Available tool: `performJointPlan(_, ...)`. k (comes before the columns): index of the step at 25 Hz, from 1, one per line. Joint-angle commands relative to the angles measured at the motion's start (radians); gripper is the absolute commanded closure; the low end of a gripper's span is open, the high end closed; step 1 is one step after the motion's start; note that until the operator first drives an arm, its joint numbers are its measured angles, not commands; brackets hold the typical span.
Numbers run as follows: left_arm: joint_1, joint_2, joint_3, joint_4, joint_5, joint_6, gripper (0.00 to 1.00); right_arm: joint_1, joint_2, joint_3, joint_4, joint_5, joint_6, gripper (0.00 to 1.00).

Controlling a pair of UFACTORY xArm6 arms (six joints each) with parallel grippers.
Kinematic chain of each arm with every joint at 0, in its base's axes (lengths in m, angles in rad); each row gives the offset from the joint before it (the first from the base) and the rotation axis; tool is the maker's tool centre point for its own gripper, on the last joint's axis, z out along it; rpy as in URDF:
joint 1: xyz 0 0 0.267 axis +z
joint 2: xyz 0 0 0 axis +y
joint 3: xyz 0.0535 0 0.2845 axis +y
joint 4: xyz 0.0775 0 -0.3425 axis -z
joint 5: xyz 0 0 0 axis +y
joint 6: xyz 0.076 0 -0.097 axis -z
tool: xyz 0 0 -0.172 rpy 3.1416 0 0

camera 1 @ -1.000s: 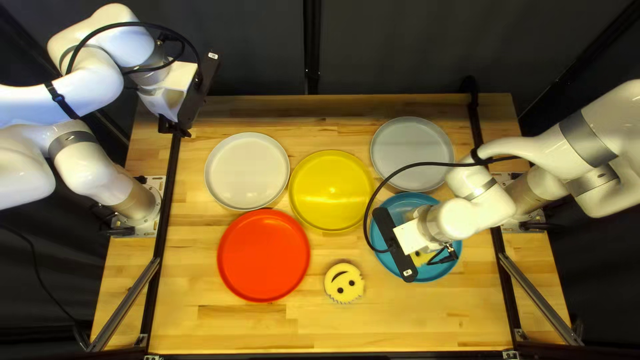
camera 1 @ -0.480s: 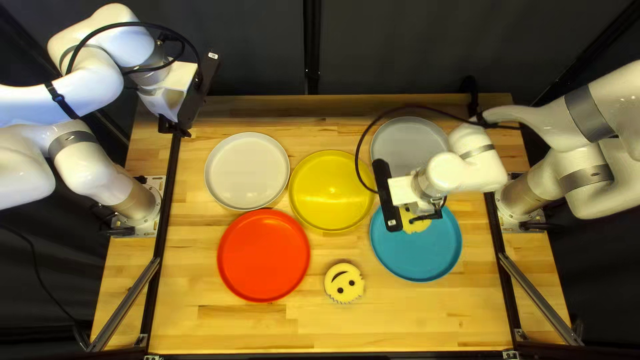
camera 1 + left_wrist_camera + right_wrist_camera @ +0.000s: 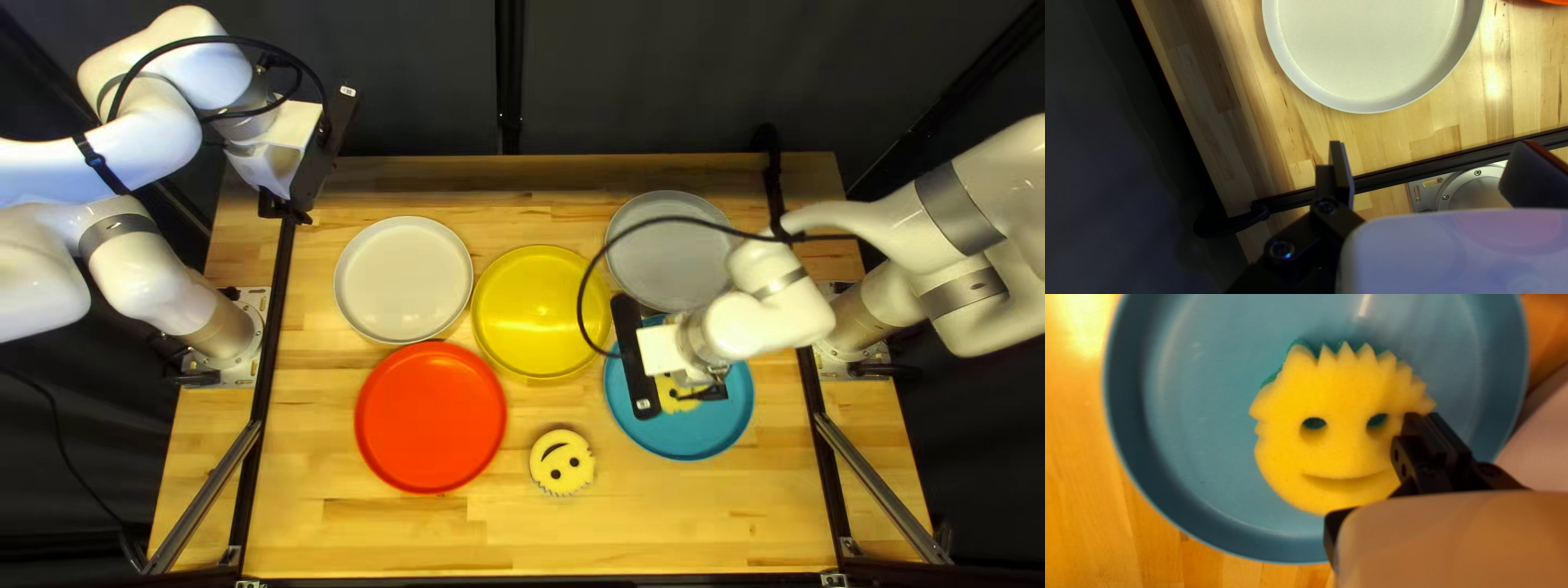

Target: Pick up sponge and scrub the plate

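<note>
The right gripper [image 3: 660,352] had come back toward the near edge from its spot half a second before, bringing the sponge [image 3: 675,397] with it, though neither had reached as near as a full second before. The fingers were drawn close together, pinching the sponge at one side edge, beside one of its eyes. The left gripper [image 3: 285,207] had stayed where it was, its fingers spread wide near the white plate [image 3: 404,279].

The sponge was inside the blue plate [image 3: 713,433], with plate showing around it. It was a round, yellow smiley with two eye holes, a curved mouth and a row of jagged teeth for hair, a green layer peeking out behind them. Another smiley sponge [image 3: 562,462] sat on the desk [image 3: 642,528], between the red plate [image 3: 430,417] and the blue one.
</note>
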Motion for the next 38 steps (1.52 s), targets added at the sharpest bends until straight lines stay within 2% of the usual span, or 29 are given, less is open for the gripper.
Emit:
performJointPlan(1, 0.0, 0.0, 0.0, 0.0, 0.0, 0.0, 0.0, -0.04, -0.112, 0.083, -0.041, 0.002, -0.07, 1.0)
performJointPlan(5, 0.0, 0.0, 0.0, 0.0, 0.0, 0.0, 0.0, -0.122, -0.216, 0.146, -0.058, 0.011, -0.167, 1.0)
performJointPlan(7, 0.0, 0.0, 0.0, 0.0, 0.0, 0.0, 0.0, -0.159, -0.235, 0.158, -0.06, 0.005, -0.208, 1.0)
performJointPlan(10, 0.0, 0.0, 0.0, 0.0, 0.0, 0.0, 0.0, -0.168, -0.237, 0.167, -0.062, -0.009, -0.221, 1.0)
performJointPlan(16, 0.0, 0.0, 0.0, 0.0, 0.0, 0.0, 0.0, -0.056, -0.177, 0.141, -0.05, -0.021, -0.136, 1.0)
performJointPlan(20, 0.0, 0.0, 0.0, 0.0, 0.0, 0.0, 0.0, 0.047, -0.101, 0.074, -0.014, -0.008, -0.071, 1.0)
performJointPlan(23, 0.0, 0.0, 0.0, 0.0, 0.0, 0.0, 0.0, 0.05, -0.056, 0.029, 0.025, -0.005, -0.087, 1.0)
performJointPlan(29, 0.0, 0.0, 0.0, 0.0, 0.0, 0.0, 0.0, -0.093, 0.024, -0.036, 0.131, -0.026, -0.241, 1.0)
performJointPlan(33, 0.0, 0.0, 0.0, 0.0, 0.0, 0.0, 0.0, -0.21, 0.006, -0.066, 0.201, 0.008, -0.339, 1.0)
performJointPlan(38, 0.0, 0.0, 0.0, 0.0, 0.0, 0.0, 0.0, -0.301, -0.023, -0.127, 0.289, 0.071, -0.418, 1.0)
